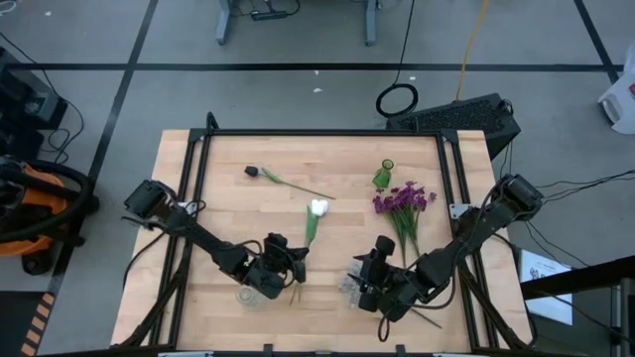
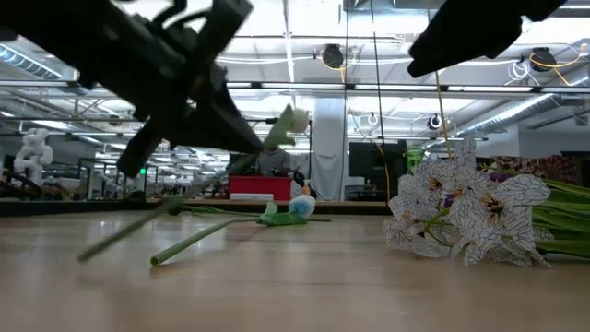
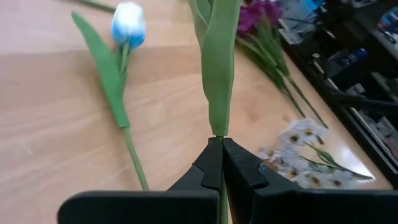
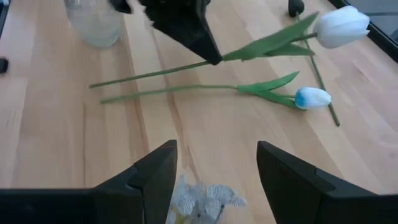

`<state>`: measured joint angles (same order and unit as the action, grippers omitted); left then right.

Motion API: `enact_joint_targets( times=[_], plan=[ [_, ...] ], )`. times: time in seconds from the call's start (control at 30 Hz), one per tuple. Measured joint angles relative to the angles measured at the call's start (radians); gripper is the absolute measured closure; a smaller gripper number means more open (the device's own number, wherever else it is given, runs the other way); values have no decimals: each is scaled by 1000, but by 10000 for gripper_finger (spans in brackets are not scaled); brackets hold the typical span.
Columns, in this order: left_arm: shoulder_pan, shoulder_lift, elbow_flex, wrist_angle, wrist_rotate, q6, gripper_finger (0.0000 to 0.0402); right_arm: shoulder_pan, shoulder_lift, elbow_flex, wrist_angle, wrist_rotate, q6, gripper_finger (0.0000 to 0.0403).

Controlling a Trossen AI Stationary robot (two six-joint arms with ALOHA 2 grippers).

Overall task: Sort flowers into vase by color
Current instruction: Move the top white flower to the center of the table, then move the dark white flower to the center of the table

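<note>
Left arm lifting a white tulip while the right arm is waiting over the pale sprig.

The left gripper point(image 3: 221, 163) is pinching the white tulip point(image 4: 339, 27) by its stem at the base of a leaf, fingers clamped tight, the bud hanging clear of the table point(image 1: 228, 164). Just beside it a clear glass vase point(image 4: 94, 22) is standing; keeping the grip firm and tipping the stem's free end down toward that mouth looks like the way to seat it cleanly. Just below the held flower a second tulip with a bluish bud point(image 4: 311, 98) is lying flat. The right gripper point(image 4: 216, 177) is hovering with fingers spread, holding nothing, directly above the pale sprig point(image 4: 202, 198). Farther off, the purple bunch point(image 1: 402, 199), a green vase point(image 1: 384, 175) and a dark-headed stem point(image 1: 283, 181) are lying untouched.
</note>
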<state>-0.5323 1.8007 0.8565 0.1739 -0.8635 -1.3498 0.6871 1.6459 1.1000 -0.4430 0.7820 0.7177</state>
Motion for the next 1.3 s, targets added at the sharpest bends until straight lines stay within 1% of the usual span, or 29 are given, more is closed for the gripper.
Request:
enact_joint_targets(
  times=[0.27,0.53,0.67,0.8,0.93,1.13,1.23,1.3],
  plan=[
    [34,41,0,0,51,-34,394,29,0,0,-54,-3,13,191],
    [35,42,0,-17,60,-52,394,29,0,0,-56,-6,13,191],
    [35,42,0,-67,60,-59,393,29,0,0,-58,-60,23,191],
    [35,42,0,-71,45,-59,385,30,0,0,-58,-157,39,191],
    [35,42,0,-89,10,-58,365,41,0,0,-63,-241,59,191],
    [35,42,0,-91,-7,-51,311,84,0,0,-67,-301,94,191],
    [35,42,0,-106,-26,-49,286,106,1,0,-103,-320,150,191],
    [35,42,0,-110,-39,-45,274,118,1,0,-162,-331,215,191]
  ],
)
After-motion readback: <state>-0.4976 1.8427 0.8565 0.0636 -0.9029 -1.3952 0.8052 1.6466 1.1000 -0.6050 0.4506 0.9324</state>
